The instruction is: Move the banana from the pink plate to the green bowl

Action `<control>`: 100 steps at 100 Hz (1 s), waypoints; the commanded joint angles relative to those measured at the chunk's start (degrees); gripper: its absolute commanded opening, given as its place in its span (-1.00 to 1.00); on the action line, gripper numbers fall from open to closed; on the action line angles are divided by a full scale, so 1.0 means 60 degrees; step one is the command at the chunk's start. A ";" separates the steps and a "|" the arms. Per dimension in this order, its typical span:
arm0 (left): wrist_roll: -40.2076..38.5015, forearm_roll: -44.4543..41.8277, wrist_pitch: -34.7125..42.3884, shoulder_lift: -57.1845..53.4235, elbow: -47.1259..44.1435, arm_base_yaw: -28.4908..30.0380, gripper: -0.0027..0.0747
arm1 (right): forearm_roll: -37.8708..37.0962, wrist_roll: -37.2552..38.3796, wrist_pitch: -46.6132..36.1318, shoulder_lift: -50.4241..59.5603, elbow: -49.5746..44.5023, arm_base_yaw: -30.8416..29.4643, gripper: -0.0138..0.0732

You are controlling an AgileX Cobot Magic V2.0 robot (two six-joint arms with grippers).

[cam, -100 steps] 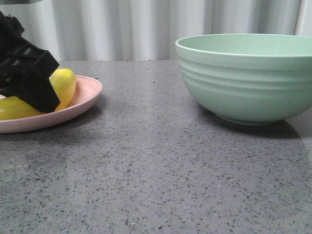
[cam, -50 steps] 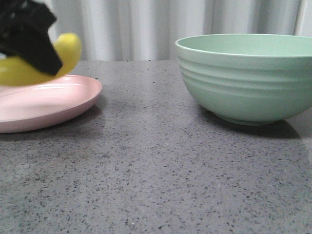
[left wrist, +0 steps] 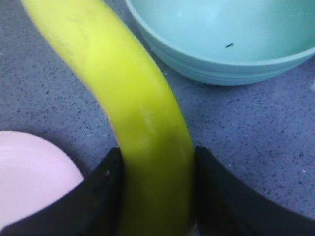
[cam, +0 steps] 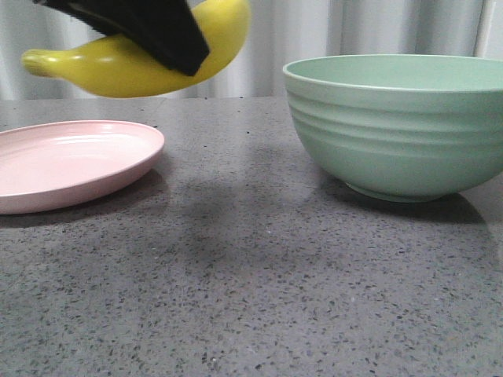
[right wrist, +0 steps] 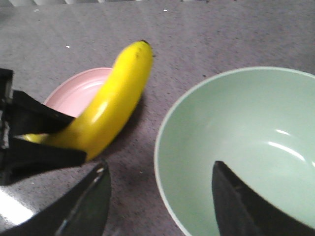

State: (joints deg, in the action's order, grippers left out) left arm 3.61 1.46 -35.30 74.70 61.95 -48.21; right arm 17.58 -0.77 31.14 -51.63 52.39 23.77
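Left tool (left wrist: 155,196) clamps the glossy yellow curved banana (cam: 126,67) upper left, high enough to clear the ridged mint-green bowl (cam: 401,126); right tool (right wrist: 160,201) spread wide.

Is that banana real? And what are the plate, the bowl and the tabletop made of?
The banana looks plastic: even, glossy yellow, no blemishes. The pink plate and the ridged green bowl look like matte moulded plastic or a fibre composite; I cannot tell which. The table looks like grey speckled stone or a stone-look laminate.

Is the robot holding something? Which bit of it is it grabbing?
Yes. The left end effector grips the banana around its middle, in the air. The right end effector is open and holds nothing.
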 commanded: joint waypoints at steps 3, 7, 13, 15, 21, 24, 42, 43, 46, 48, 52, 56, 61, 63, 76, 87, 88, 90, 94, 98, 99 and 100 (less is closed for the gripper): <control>0.0021 0.0055 0.0767 -0.0319 0.0357 -0.0356 -0.98 | 0.0267 -0.0131 -0.1507 -0.0759 0.0711 0.0470 0.22; 0.0021 0.0055 0.0767 -0.0341 0.0357 -0.0477 -0.98 | 0.0267 -0.0131 -0.1677 -0.1106 0.0856 0.0627 0.22; 0.0021 0.0055 0.0805 -0.0359 0.0357 -0.0651 -0.98 | 0.0267 -0.0131 -0.1752 -0.1580 0.1159 0.0784 0.22; 0.0021 0.0055 0.0828 -0.0383 0.0357 -0.0710 -0.98 | 0.0267 -0.0131 -0.1752 -0.1761 0.1269 0.0808 0.22; 0.0021 0.0055 0.0919 -0.0452 0.0357 -0.0835 -0.98 | 0.0284 -0.0131 -0.1665 -0.2265 0.1546 0.0884 0.22; 0.0021 0.0055 0.0982 -0.0472 0.0357 -0.0902 -0.98 | 0.0308 -0.0131 -0.1641 -0.2462 0.1700 0.0885 0.22; 0.0021 0.0090 0.1110 -0.0764 0.0357 -0.1140 -0.98 | 0.0642 -0.0131 -0.1640 -0.3304 0.2131 0.0885 0.22; 0.0021 0.0090 0.1110 -0.0764 0.0357 -0.1140 -0.98 | 0.0690 -0.0131 -0.1640 -0.3331 0.2153 0.0885 0.22; 0.0021 0.0138 0.1110 -0.0789 0.0357 -0.1140 -0.98 | 0.0771 -0.0131 -0.1640 -0.3453 0.2187 0.0885 0.22; 0.0021 0.0139 0.1110 -0.0789 0.0357 -0.1140 -0.98 | 0.0819 -0.0131 -0.1640 -0.3503 0.2189 0.0885 0.22; 0.0021 0.0139 0.1110 -0.0789 0.0357 -0.1140 -0.98 | 0.0879 -0.0131 -0.1640 -0.3621 0.2223 0.0885 0.22; 0.0021 0.0139 0.1110 -0.0789 0.0357 -0.1140 -0.98 | 0.0934 -0.0131 -0.1659 -0.3737 0.2223 0.0885 0.22; 0.0021 0.0179 0.1091 -0.0789 0.0357 -0.1140 -0.98 | 0.0982 -0.0131 -0.1659 -0.3792 0.2223 0.0885 0.22; 0.0021 0.0179 0.1091 -0.0789 0.0357 -0.1140 -0.98 | 0.0982 -0.0131 -0.1659 -0.3808 0.2223 0.0885 0.22; 0.0021 0.0179 0.1091 -0.0789 0.0357 -0.1140 -0.98 | 0.0992 -0.0131 -0.1659 -0.3808 0.2223 0.0885 0.09; 0.0021 0.0179 0.1091 -0.0789 0.0357 -0.1140 -0.98 | 0.1051 -0.0131 -0.1620 -0.3808 0.2223 0.0885 -0.26; 0.0021 0.0179 0.1091 -0.0789 0.0357 -0.1140 -0.98 | 0.1054 -0.0131 -0.1620 -0.3808 0.2223 0.0885 -0.29; 0.0021 0.0179 0.1091 -0.0789 0.0357 -0.1140 -0.98 | 0.1054 -0.0131 -0.1620 -0.3808 0.2223 0.0885 -0.37; 0.0021 0.0179 0.1091 -0.0789 0.0357 -0.1140 -0.97 | 0.1054 -0.0131 -0.1620 -0.3808 0.2223 0.0885 -0.52; 0.0021 0.0179 0.1091 -0.0789 0.0357 -0.1140 -0.94 | 0.1054 -0.0131 -0.1620 -0.3808 0.2223 0.0885 -0.64; 0.0021 0.0179 0.1091 -0.0789 0.0357 -0.1140 -0.93 | 0.1054 -0.0131 -0.1620 -0.3808 0.2223 0.0885 -0.69; 0.0021 0.0179 0.1091 -0.0789 0.0357 -0.1140 -0.91 | 0.1054 -0.0131 -0.1620 -0.3808 0.2223 0.0885 -0.71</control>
State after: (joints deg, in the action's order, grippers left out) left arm 2.87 1.73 -34.47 71.93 61.95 -54.57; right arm 25.49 1.72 23.88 -75.45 63.86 29.03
